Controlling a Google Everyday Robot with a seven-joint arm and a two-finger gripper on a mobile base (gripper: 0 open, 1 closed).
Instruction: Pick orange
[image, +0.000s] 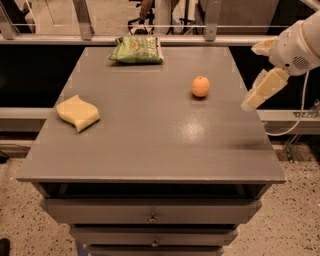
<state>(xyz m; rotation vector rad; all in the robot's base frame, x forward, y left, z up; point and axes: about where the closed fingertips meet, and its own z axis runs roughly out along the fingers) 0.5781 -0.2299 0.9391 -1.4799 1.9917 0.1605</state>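
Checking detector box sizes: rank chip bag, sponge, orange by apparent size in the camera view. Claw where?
Largest, tied: chip bag and sponge look about alike; the bag sits farther back, so unranked.
Smallest: orange, clearly.
The claw is beyond the right edge of the table, apart from the orange.

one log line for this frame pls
tool: open, empty, off table right edge | orange: on table, back right, not grasped | phase: pre-grasp

White arm (299, 44), cream gripper (253, 76) at right edge, white cable (303, 102)
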